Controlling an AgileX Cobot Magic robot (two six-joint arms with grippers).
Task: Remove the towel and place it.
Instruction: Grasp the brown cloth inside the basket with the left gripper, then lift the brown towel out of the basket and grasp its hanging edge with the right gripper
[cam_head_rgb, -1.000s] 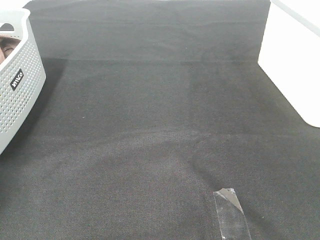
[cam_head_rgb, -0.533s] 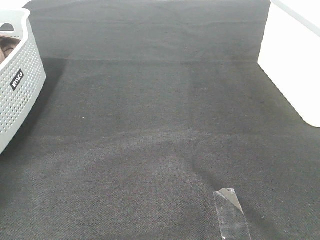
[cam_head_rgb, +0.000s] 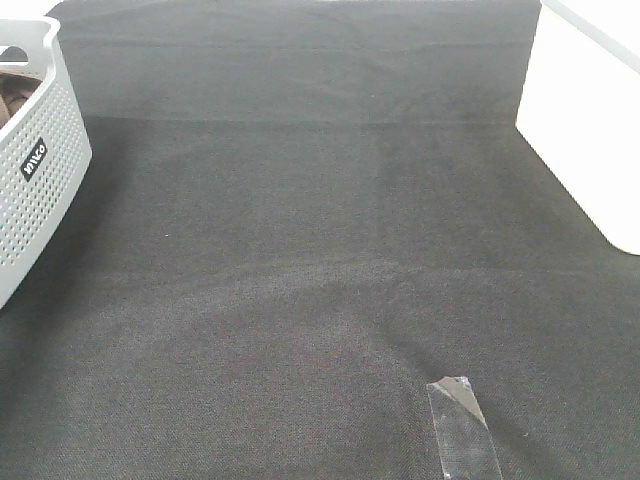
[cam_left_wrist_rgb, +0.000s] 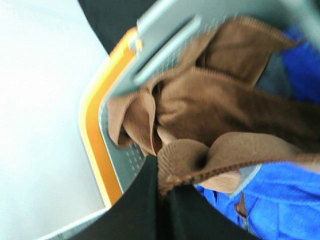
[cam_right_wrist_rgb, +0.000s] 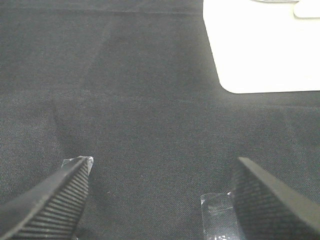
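The brown plush towel (cam_left_wrist_rgb: 215, 105) lies bunched inside the grey perforated basket (cam_left_wrist_rgb: 165, 25), on top of a blue cloth (cam_left_wrist_rgb: 280, 195). My left gripper (cam_left_wrist_rgb: 164, 192) is rising from the basket, its dark fingers (cam_left_wrist_rgb: 135, 210) closed on a fold of the towel's stitched edge. In the exterior high view only a sliver of the towel (cam_head_rgb: 12, 95) shows inside the basket (cam_head_rgb: 40, 170) at the far left; neither arm is visible there. My right gripper (cam_right_wrist_rgb: 160, 200) is open and empty, high over the black cloth.
A black cloth (cam_head_rgb: 320, 250) covers the table. A strip of clear tape (cam_head_rgb: 462, 430) lies near the front; tape also shows between the right fingers (cam_right_wrist_rgb: 215, 207). A white box (cam_head_rgb: 590, 130) stands at the right. An orange rim (cam_left_wrist_rgb: 92, 140) edges the basket.
In the basket at the far left, the brown towel has shifted and shows a little higher than before. The rest of the table is unchanged.
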